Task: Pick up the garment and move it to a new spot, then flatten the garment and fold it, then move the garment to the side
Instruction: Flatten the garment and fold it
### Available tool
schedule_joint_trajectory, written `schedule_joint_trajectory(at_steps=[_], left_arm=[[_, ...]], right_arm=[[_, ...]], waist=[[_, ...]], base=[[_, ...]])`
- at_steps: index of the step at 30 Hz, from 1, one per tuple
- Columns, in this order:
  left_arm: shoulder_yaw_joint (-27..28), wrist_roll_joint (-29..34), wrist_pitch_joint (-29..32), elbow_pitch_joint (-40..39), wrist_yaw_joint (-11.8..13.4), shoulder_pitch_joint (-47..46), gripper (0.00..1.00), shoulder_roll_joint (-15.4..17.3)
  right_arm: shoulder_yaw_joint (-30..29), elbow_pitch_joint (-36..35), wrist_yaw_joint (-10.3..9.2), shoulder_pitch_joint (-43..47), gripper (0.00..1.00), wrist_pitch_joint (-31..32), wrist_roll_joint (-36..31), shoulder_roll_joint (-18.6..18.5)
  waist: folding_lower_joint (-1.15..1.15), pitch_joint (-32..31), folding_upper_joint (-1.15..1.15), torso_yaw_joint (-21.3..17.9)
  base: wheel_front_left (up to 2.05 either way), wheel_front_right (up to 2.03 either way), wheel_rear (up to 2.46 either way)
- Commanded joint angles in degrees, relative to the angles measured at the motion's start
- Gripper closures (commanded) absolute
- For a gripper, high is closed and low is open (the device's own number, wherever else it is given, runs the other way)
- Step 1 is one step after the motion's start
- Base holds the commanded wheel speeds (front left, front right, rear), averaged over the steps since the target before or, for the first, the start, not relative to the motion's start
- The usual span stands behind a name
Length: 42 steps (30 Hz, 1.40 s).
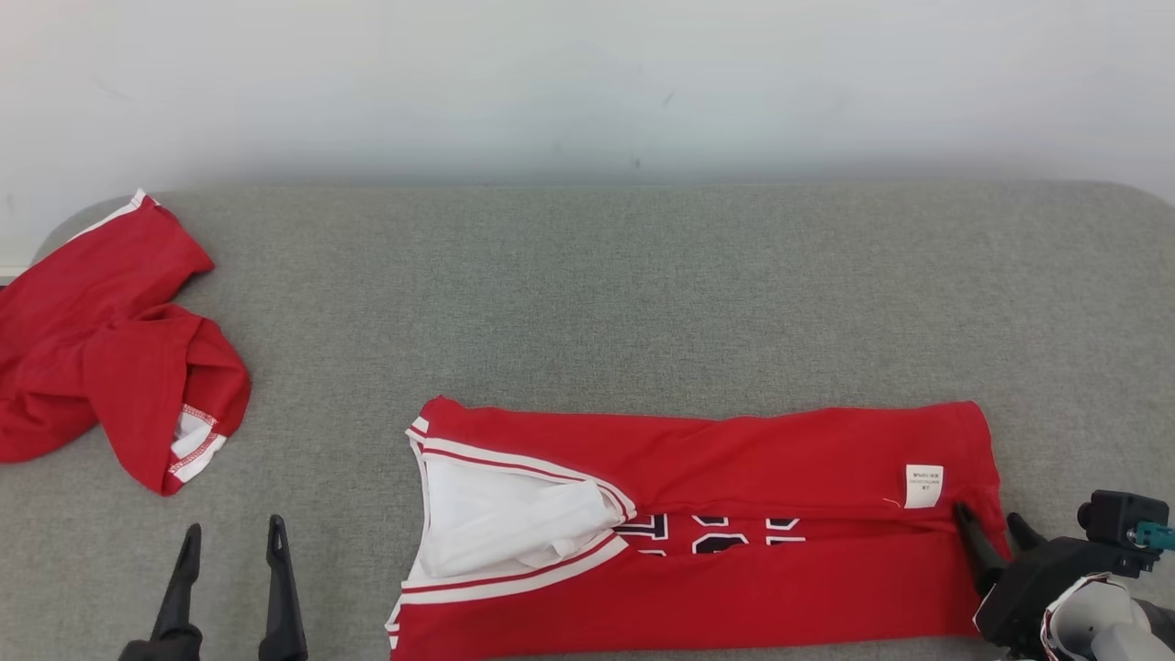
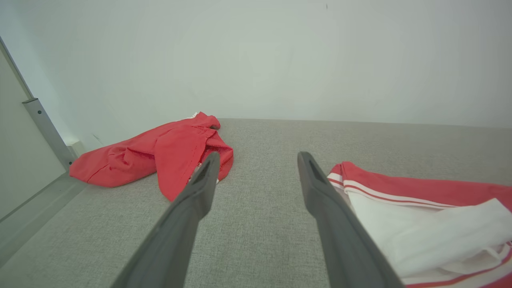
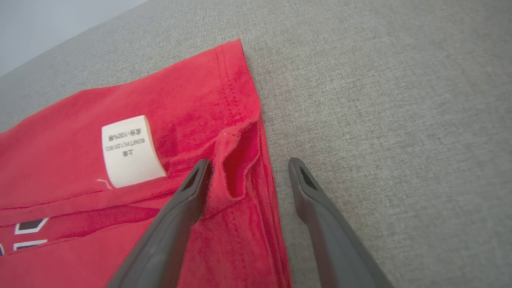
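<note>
My right gripper [image 3: 250,164] has its fingers apart astride the hem of the red jersey [image 1: 734,459], one finger on cloth, the other over the grey padded table [image 1: 643,294]; the jersey lies as a long strip at the near edge, so I judge folding is in hand; next I'd pinch that hem, all layers, by the care label [image 1: 923,485]; my left gripper [image 1: 234,525], also spread, hovers over bare table, left of the white-trimmed end; a crumpled red garment [image 1: 101,367] sits far left, out of the way.
</note>
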Motion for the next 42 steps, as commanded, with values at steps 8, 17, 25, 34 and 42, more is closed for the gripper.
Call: schedule_joint_trajectory(at_steps=[8,17,25,34,42], left_arm=[[1.37,3.34,-0.2,2.33,-2.23,1.99,0.0,-2.3],[3.31,5.18,-0.2,4.08,-3.56,2.55,0.0,-3.6],[5.33,6.1,-0.2,4.46,-4.91,3.39,0.0,-5.04],[5.72,6.86,-0.2,4.9,-5.92,2.4,0.0,-6.46],[5.55,7.66,-0.2,6.11,-7.46,0.5,0.0,-7.32]], right_arm=[[1.01,2.25,-0.14,-1.58,1.0,0.66,-0.97,1.44],[-2.04,4.42,-0.14,-3.69,1.0,-3.16,-2.49,-5.84],[-2.52,-3.76,-0.14,-4.21,1.0,-2.77,-2.17,-6.92],[3.14,-24.09,-0.14,1.07,1.0,1.92,-3.55,0.22],[8.19,-31.25,-0.14,3.49,1.0,5.77,-6.18,8.77]], waist=[[0.0,-1.1,0.0,0.52],[0.0,-3.2,0.0,-0.47],[0.0,-3.96,0.0,-2.26],[0.0,-4.16,0.0,-2.08],[0.0,-3.02,0.0,0.85]], base=[[0.0,0.0,0.0],[0.0,0.0,0.0],[0.0,0.0,0.0],[0.0,0.0,0.0],[0.0,0.0,0.0]])
